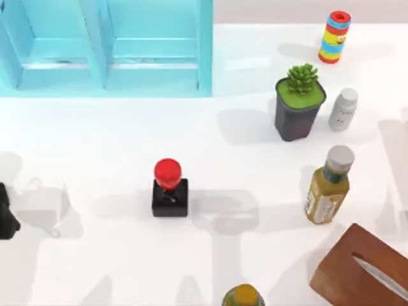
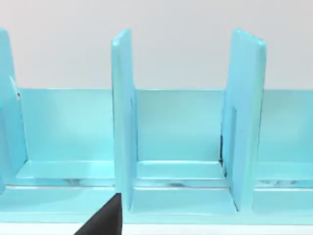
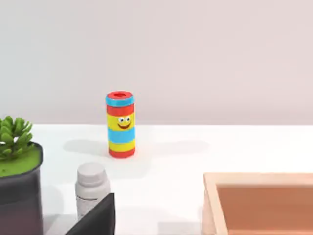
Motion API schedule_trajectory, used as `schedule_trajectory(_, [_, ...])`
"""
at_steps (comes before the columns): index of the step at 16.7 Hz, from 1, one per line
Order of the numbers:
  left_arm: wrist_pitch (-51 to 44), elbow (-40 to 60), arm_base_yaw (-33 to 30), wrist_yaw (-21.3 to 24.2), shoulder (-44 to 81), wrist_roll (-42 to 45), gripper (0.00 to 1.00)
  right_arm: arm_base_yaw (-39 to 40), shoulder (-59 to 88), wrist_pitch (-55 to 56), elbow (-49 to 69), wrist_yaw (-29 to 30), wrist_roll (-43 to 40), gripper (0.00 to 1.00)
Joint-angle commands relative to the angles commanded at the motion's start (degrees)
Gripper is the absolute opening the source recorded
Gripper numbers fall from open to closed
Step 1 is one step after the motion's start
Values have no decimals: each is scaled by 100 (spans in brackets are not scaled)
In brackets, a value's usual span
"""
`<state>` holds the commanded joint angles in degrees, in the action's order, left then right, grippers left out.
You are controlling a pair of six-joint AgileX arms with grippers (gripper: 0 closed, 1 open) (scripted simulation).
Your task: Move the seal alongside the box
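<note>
Box hugs the lower-right edge, seal well apart mid-table.

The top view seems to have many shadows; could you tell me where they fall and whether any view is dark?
Top view: soft grey shadows spread left from the seal and potted plant, with fainter patches across the table. Both wrist views: evenly lit, none dark; a pale shadow flanks the striped cylinder.

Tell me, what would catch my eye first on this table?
Probably the seal, its bright red knob standing alone mid-table. Behind it at the far left stands a big light-blue cabinet, and a striped cylinder stands at the far right. The brown box sits at the near right corner, well apart from the seal.
</note>
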<state>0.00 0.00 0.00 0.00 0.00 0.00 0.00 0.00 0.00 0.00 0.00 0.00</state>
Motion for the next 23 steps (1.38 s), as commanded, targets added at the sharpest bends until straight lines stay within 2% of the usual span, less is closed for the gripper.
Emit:
schedule_trajectory(5, [0,0,0,0,0,0,100,118,301,-193,294,19,117,100])
schedule_trajectory(10, [0,0,0,0,0,0,100,709,1797,-1146,1803,98,688,100])
schedule_trajectory(15, [0,0,0,0,0,0,100,1638,4194,-2651,4272,231,1595,100])
schedule_trajectory(23, [0,0,0,0,0,0,100,3354,8811,-5490,9064,536,3334,100])
